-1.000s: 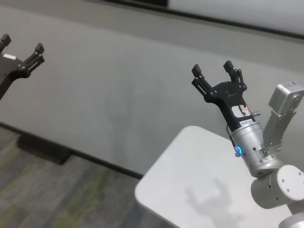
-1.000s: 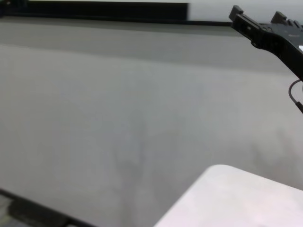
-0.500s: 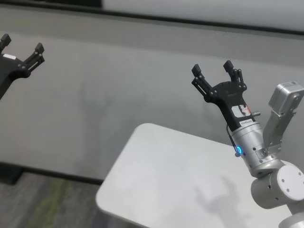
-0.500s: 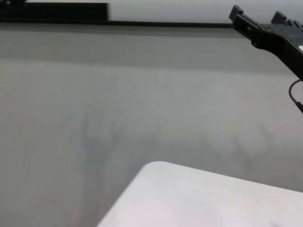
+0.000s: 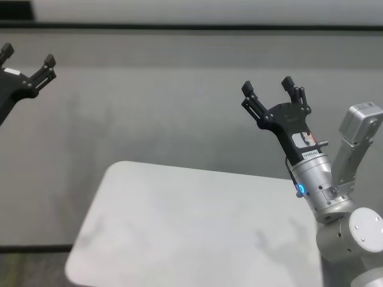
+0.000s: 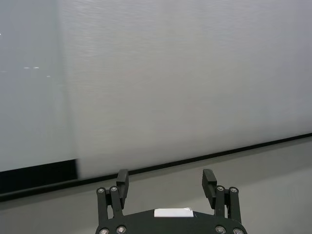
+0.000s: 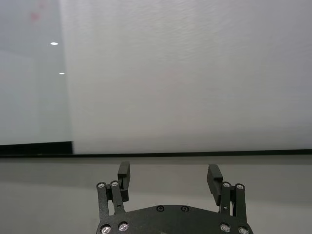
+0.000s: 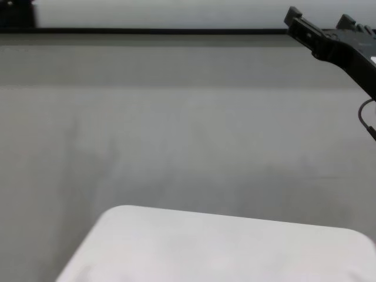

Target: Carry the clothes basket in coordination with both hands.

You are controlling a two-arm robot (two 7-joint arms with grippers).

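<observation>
A white rectangular table with rounded corners (image 5: 179, 227) fills the lower part of the head view, its far edge running in front of a plain grey wall (image 5: 149, 101) topped by a thin black strip (image 5: 179, 26); the clothes basket appears in none of the views. The black left gripper (image 5: 27, 64) hangs raised beyond the table's left edge with its fingers spread apart and holding nothing. The black right gripper (image 5: 268, 88), on a silver wrist, is lifted above the table's right edge, likewise spread and empty.
</observation>
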